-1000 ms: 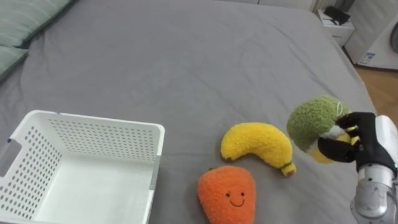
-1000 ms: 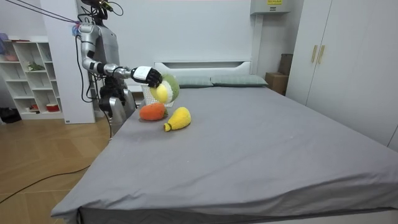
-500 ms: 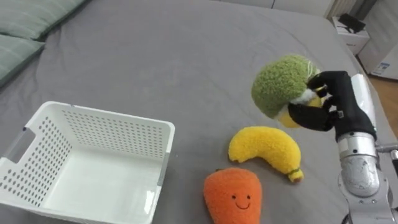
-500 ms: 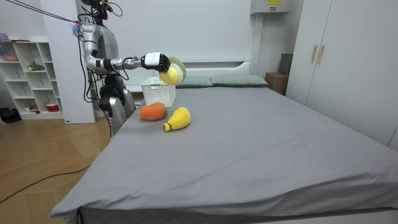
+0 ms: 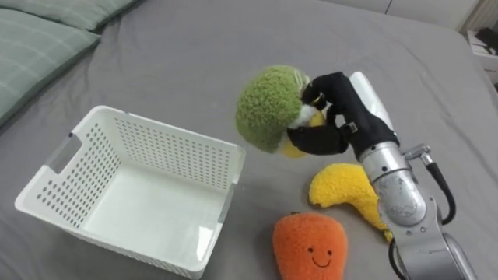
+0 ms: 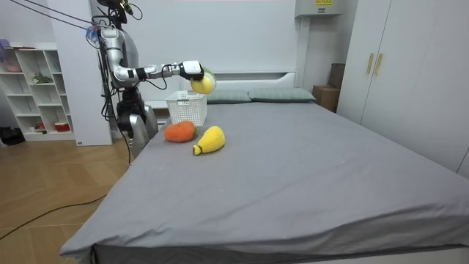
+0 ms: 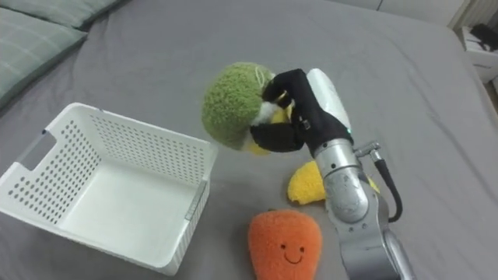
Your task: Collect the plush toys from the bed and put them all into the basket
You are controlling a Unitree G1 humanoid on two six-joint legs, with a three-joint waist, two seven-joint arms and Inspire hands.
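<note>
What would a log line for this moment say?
right hand: gripping green plush toy, raised beside basket | banana toy, carrot toy: lying on bed

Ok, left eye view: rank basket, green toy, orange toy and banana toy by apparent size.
1. White basket.
2. Green toy and orange toy: alike; the green one is held nearer the camera in the right hand, so unranked.
3. Banana toy, partly behind the arm.

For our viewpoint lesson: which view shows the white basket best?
The left eye view: whole white basket, rim and inside. The right eye view pushes it to the edge; the room view shows one distant side.
</note>
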